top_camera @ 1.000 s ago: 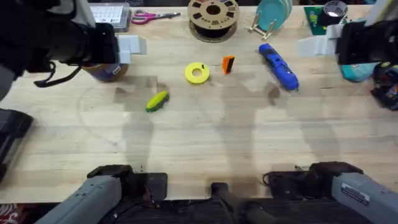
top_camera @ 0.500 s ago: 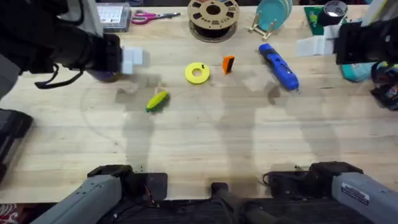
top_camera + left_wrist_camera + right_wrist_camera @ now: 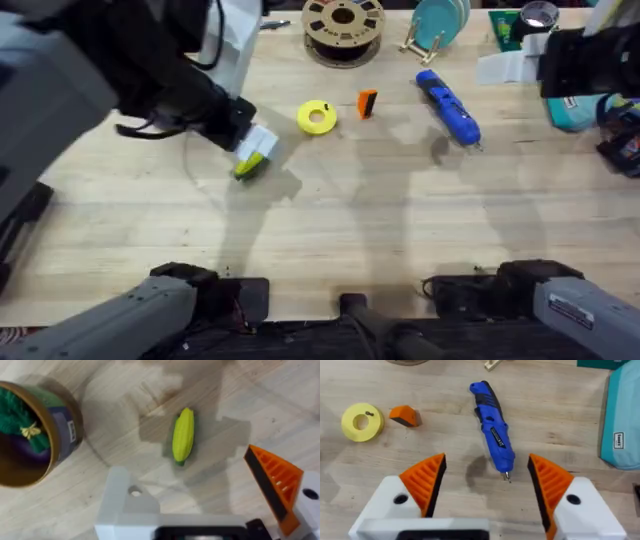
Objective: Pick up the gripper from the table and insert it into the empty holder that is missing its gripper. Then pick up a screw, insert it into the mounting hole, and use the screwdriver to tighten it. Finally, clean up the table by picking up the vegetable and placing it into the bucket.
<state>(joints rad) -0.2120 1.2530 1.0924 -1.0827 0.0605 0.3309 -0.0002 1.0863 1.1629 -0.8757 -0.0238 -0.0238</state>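
The yellow-green vegetable [image 3: 250, 165] [image 3: 183, 435] lies left of the table's centre. My left gripper [image 3: 256, 148] [image 3: 192, 480] hovers right over it, open. One side is a bare white holder [image 3: 125, 505] with a mounting hole and the other carries an orange ribbed finger [image 3: 275, 480]. The mustard bucket [image 3: 30, 435] stands close by with a green leafy bunch inside. The loose orange piece [image 3: 367, 103] [image 3: 405, 415] lies beside a yellow ring [image 3: 317, 117] [image 3: 362, 421] that has a small dark piece on it. The blue screwdriver [image 3: 447, 106] [image 3: 492, 430] lies further right. My right gripper [image 3: 505, 68] [image 3: 487, 485] is open at the far right, above the screwdriver's tip.
A filament spool [image 3: 343, 22], scissors [image 3: 235, 27] and a teal plate in a rack [image 3: 438, 25] line the back edge. A teal box [image 3: 622, 425] sits at the right. The near half of the wooden table [image 3: 330, 240] is bare.
My left arm has swung from the far left, near the bucket, toward the middle and down over the vegetable. The right arm has hardly moved.
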